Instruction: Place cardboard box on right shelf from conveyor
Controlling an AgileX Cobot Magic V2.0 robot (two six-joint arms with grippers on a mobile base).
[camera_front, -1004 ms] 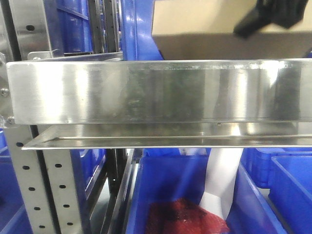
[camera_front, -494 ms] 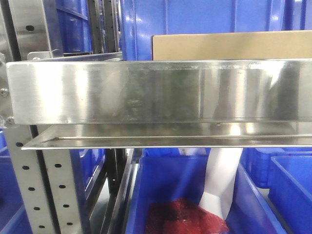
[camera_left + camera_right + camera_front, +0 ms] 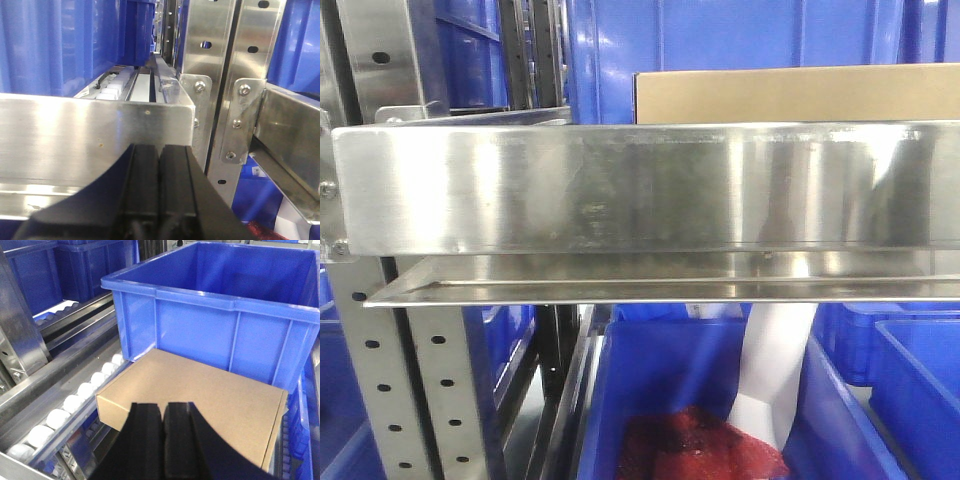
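Box position: the cardboard box [image 3: 200, 400] lay flat on the right shelf [image 3: 640, 185], on a track of white rollers [image 3: 65, 412], behind the shelf's shiny front lip.
Box neighbours: its far edge sat right against the front wall of a big blue bin [image 3: 220, 315]; whether they touched could not be told.
Box direction: broad face up, long axis running across the shelf from side to side, at a slight angle in the right wrist view, with the near right corner closest to the camera.
Box from the front: only a tan strip [image 3: 800, 95] showed above the steel lip, level, running off the right edge.
Right gripper [image 3: 163, 422]: drawn back, well clear of the box, pointing toward the blue bin, black fingers pressed together with nothing between them.
Left gripper [image 3: 159, 165]: sat low in front of another steel shelf lip [image 3: 95, 127], beside the perforated grey uprights [image 3: 220, 75], fingers together and holding nothing.
Below the shelf: a blue crate [image 3: 720, 400] with something red [image 3: 700, 445] and a white sheet [image 3: 775, 360] inside.
Writing: the box's visible sides were plain, with no readable print on them.
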